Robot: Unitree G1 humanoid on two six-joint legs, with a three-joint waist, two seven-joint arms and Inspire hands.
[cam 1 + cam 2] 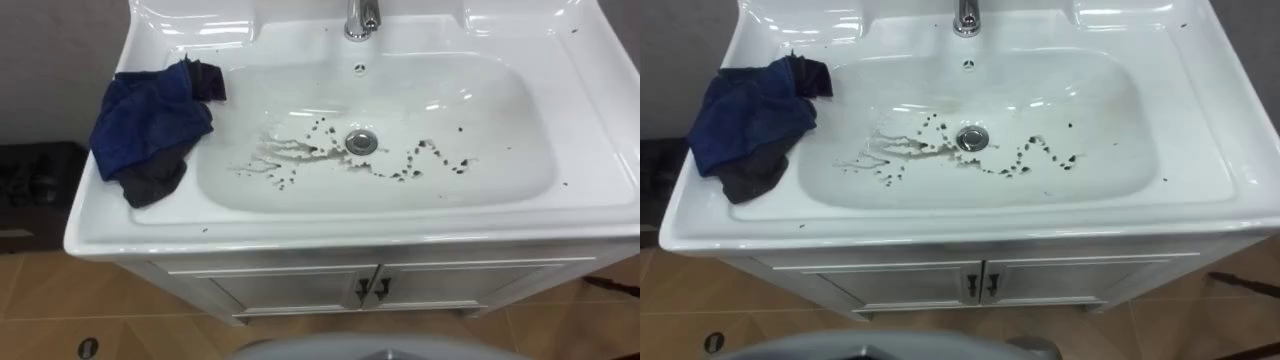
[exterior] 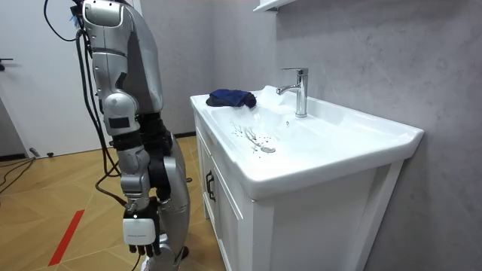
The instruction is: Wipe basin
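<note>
The white basin lies right below me, with dark specks and brown smears spread around its drain. A crumpled blue cloth with a dark grey part rests on the basin's left rim, partly hanging into the bowl; the room view has the cloth at the far end of the basin. In the room view I stand upright beside the cabinet, and my right hand hangs low at my side with relaxed fingers, holding nothing and well away from the cloth.
A chrome faucet stands at the back middle of the basin. Below the rim are white cabinet doors with dark handles. A dark low object sits on the floor to the left. A grey wall runs behind the basin.
</note>
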